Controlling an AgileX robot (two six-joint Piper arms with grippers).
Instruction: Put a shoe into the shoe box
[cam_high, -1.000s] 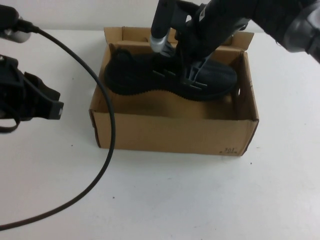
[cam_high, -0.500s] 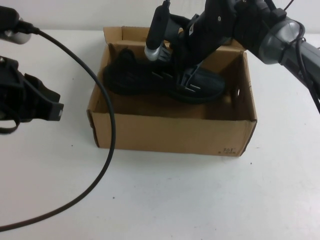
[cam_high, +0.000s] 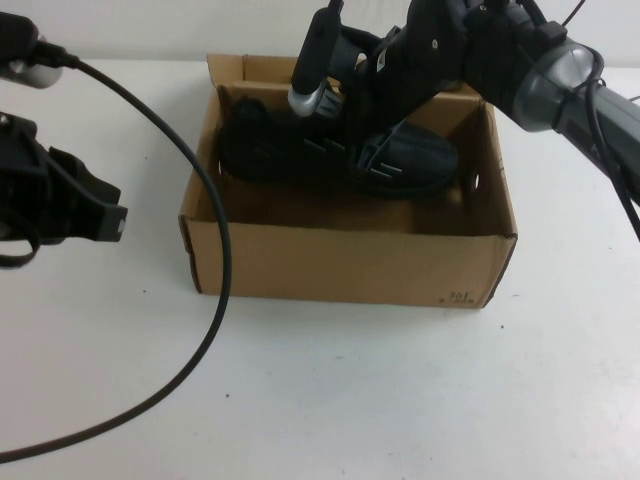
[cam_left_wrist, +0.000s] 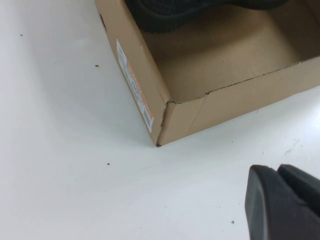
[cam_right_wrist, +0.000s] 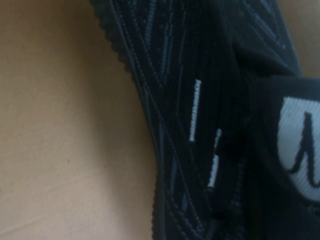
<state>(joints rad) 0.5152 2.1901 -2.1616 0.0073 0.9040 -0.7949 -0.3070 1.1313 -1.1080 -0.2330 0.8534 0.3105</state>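
Black shoe (cam_high: 330, 155) is held inside the cardboard box (cam_high: 345, 262), clamped by the right gripper (cam_high: 372, 160). The left gripper (cam_high: 85, 210), fingers together, is parked beside the box.

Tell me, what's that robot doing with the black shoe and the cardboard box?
It's putting the shoe into the shoe box. The right gripper reaches down into the open box and is clamped on the middle of the black sneaker, which sits low inside, toward the far wall. The left gripper waits over the table to the left of the box, holding nothing. A black cable curves across the table in front of it.
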